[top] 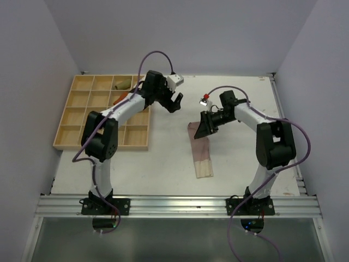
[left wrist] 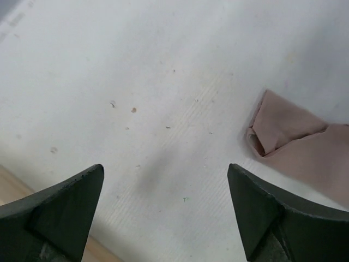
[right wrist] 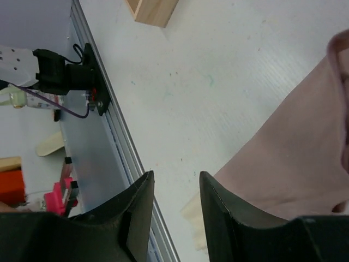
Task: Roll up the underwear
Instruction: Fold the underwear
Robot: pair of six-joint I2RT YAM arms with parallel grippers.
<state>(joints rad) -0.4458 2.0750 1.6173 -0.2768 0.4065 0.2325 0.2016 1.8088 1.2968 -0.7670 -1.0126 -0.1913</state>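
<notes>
The left tool (left wrist: pixel 164 169) hung wide open and empty above the counter (top: pixel 163 164), left of the beige-pink underwear (top: pixel 200 153), which lay flat as a long strip mid-counter. The right tool (right wrist: pixel 175 174) stood partly open at the strip's far end, gripping nothing. The rust-orange underwear (top: pixel 121 97) sat in the wooden tray (top: pixel 65 145), far left.
</notes>
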